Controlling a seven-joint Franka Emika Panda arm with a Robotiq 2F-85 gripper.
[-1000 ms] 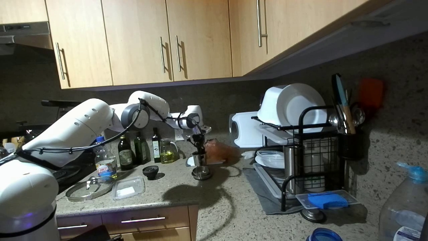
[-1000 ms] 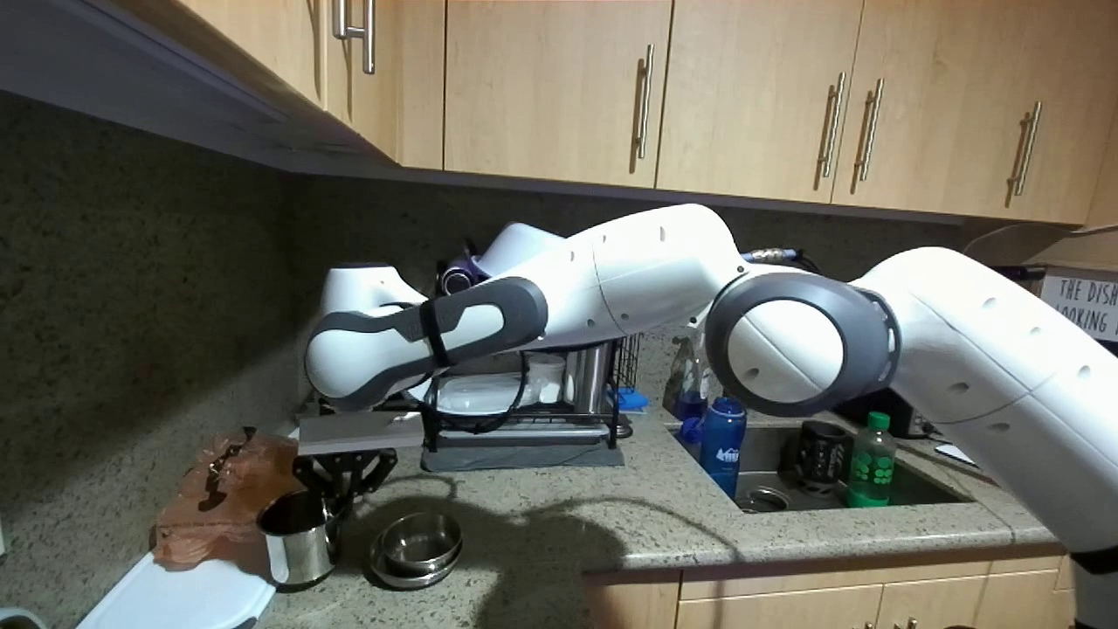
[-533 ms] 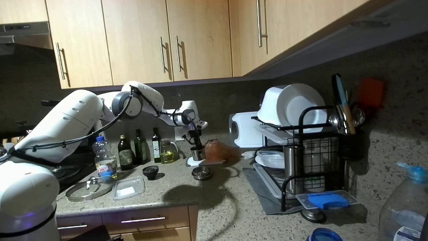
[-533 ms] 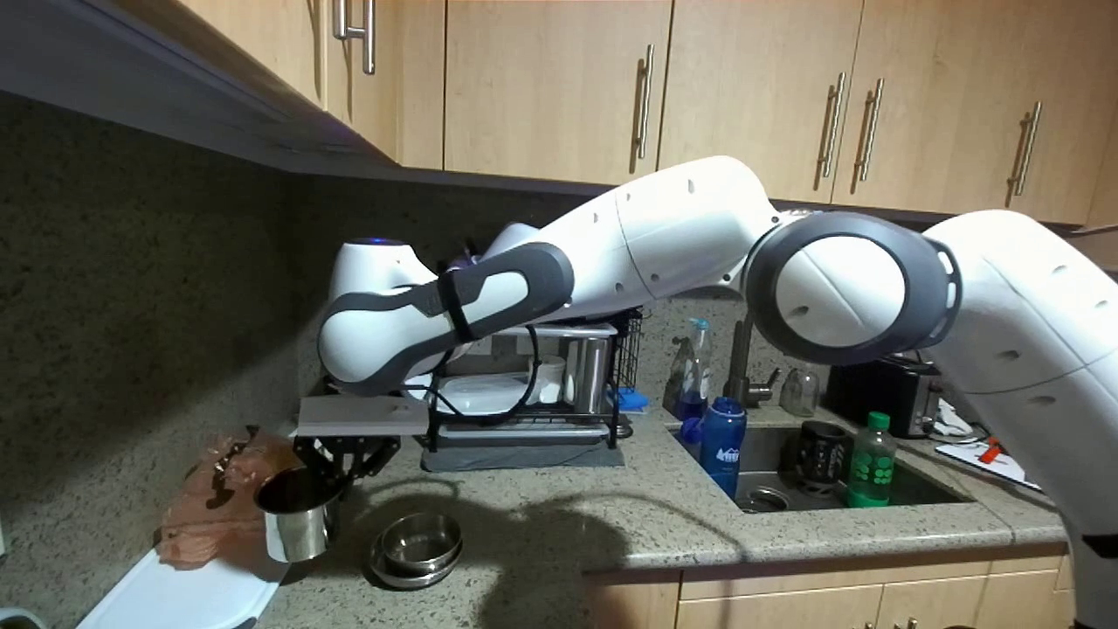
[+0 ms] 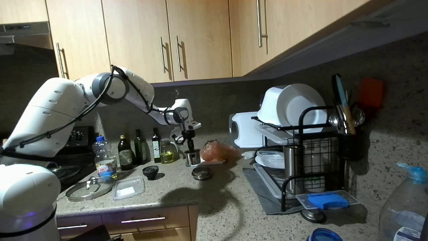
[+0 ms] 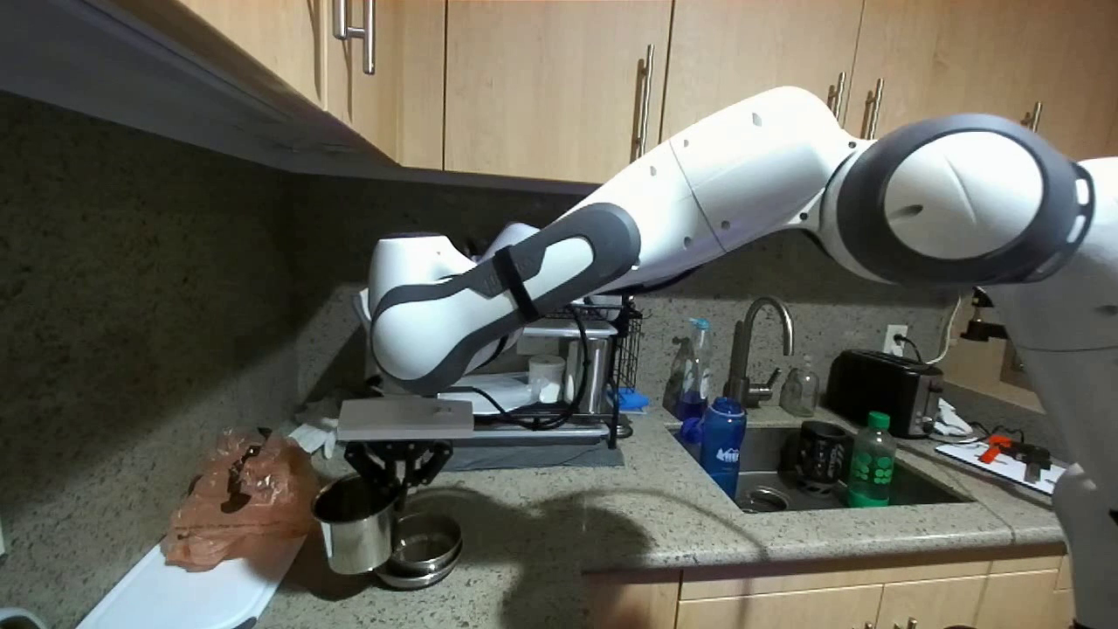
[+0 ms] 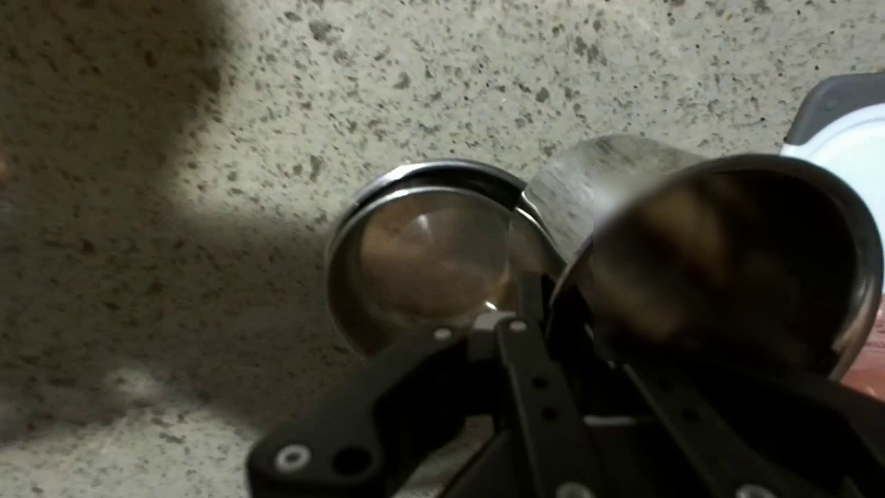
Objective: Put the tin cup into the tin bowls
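With the gripper nearly closed, pinching the thin wall of the tin cup. Held mouth-up and suspended above the counter, in an exterior view just left of the tin bowls and partly hiding that low stack. Bordered farther left by an orange plastic bag and, nearer, by a white board; well apart to the right, by a sink.

Shiny silver tin cup, dark inside. Silvery-grey tin bowls, brownish reflections. Black gripper, pale screw heads. White arm, dark-grey bands. Pale countertop, dark speckles. Translucent orange plastic bag. Black dish rack. Blue water bottle, white mountain print. Green-capped bottle, green dots. Light wood-grain cabinets.
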